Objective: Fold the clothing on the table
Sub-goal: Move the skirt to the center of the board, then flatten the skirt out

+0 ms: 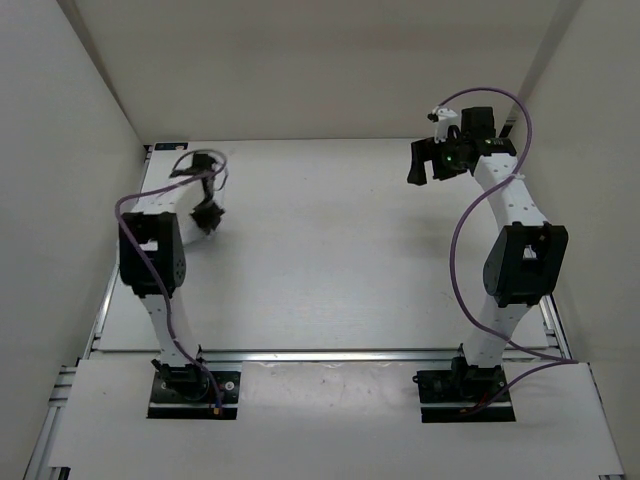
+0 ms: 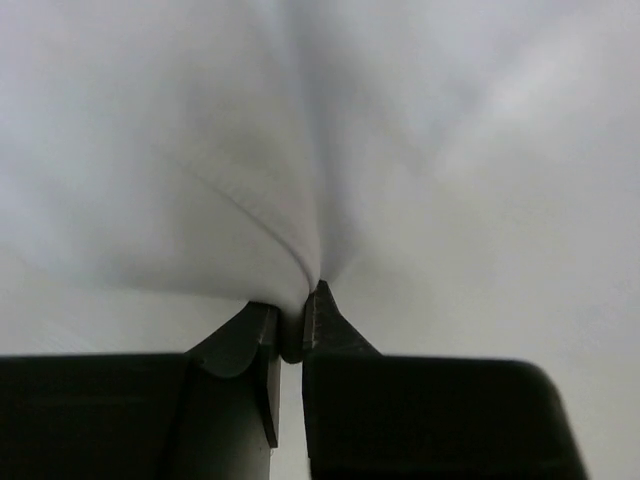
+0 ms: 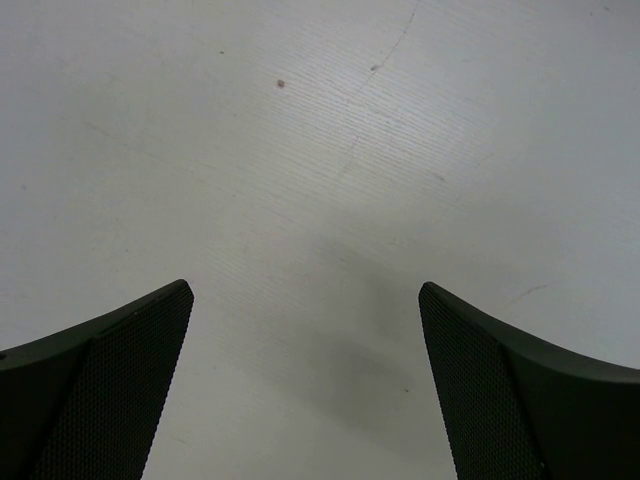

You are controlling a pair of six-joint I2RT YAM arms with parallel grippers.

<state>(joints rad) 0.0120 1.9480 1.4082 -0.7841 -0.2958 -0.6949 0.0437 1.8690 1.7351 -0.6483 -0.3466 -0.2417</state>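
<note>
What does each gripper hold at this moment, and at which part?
The left gripper pinches a gathered crease of the clothing between its fingertips. The right gripper is open and holds nothing.

- Seen from the left wrist, the clothing [image 2: 300, 150] fills everything ahead of the left hand [image 2: 292, 325]. It runs off the top and both sides, so its outline cannot be told.
- That cloth is out of focus throughout, sharpest only right at the fingertips.
- The pinched fold is visible where it passes between the two fingertips.
- The lower edge cuts off both finger bodies.
- From above, the left arm [image 1: 152, 250] is smeared just behind its hand. White cloth there blends into the counter [image 1: 330, 250], its shape too faint to tell.
- The right hand [image 3: 305, 288] shows only two finger ends, the rest cut off below.
</note>
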